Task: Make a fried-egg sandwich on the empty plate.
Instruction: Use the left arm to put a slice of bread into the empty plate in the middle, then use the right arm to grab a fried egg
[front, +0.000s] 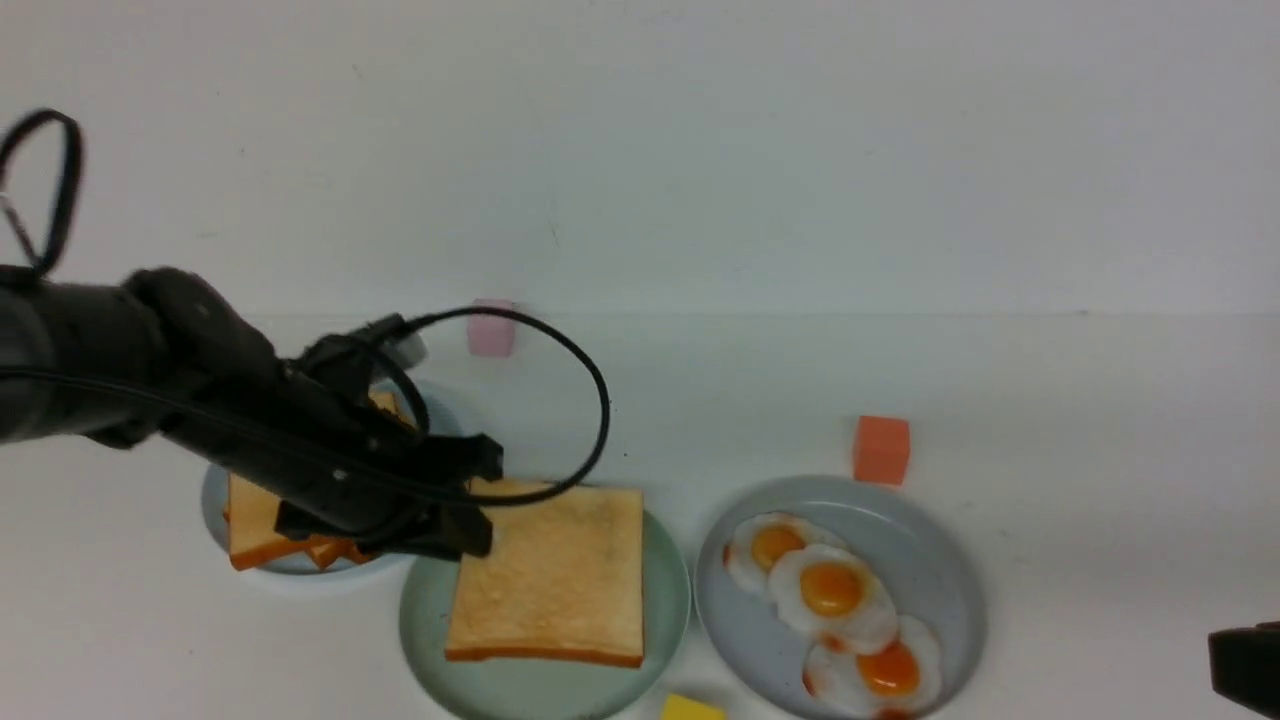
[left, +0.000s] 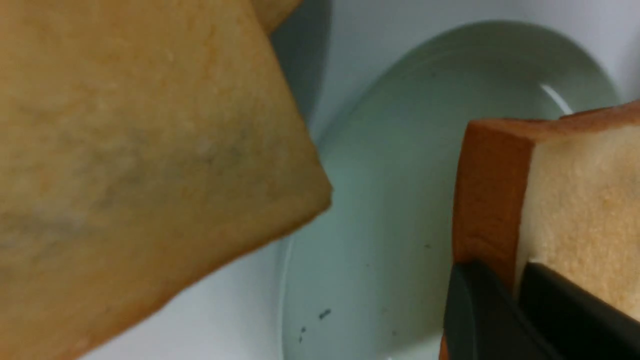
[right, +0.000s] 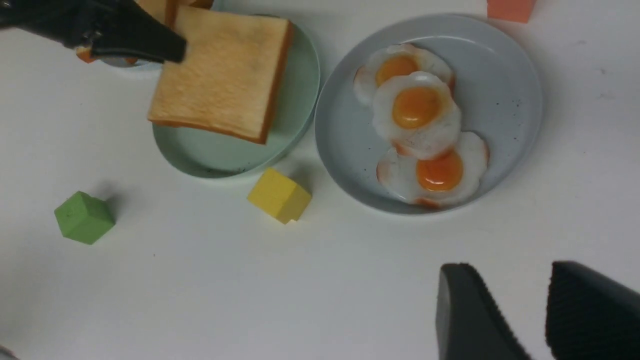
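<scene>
Well back from the desk's front edge, over the mint plate (front: 672, 600), we pinch a toast slice (front: 550, 580) by its left edge in our left gripper (front: 470, 505) to lay the sandwich base, while our right gripper (right: 512, 280) hangs parted and empty, ready for the eggs (front: 832, 590).

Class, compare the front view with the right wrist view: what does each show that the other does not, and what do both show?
Front view only: the pink cube at the back. Right wrist view only: the green cube. Both: the left gripper shut on a toast slice at the mint-green plate, three fried eggs on the grey-blue plate, the orange cube and the yellow cube.
</scene>
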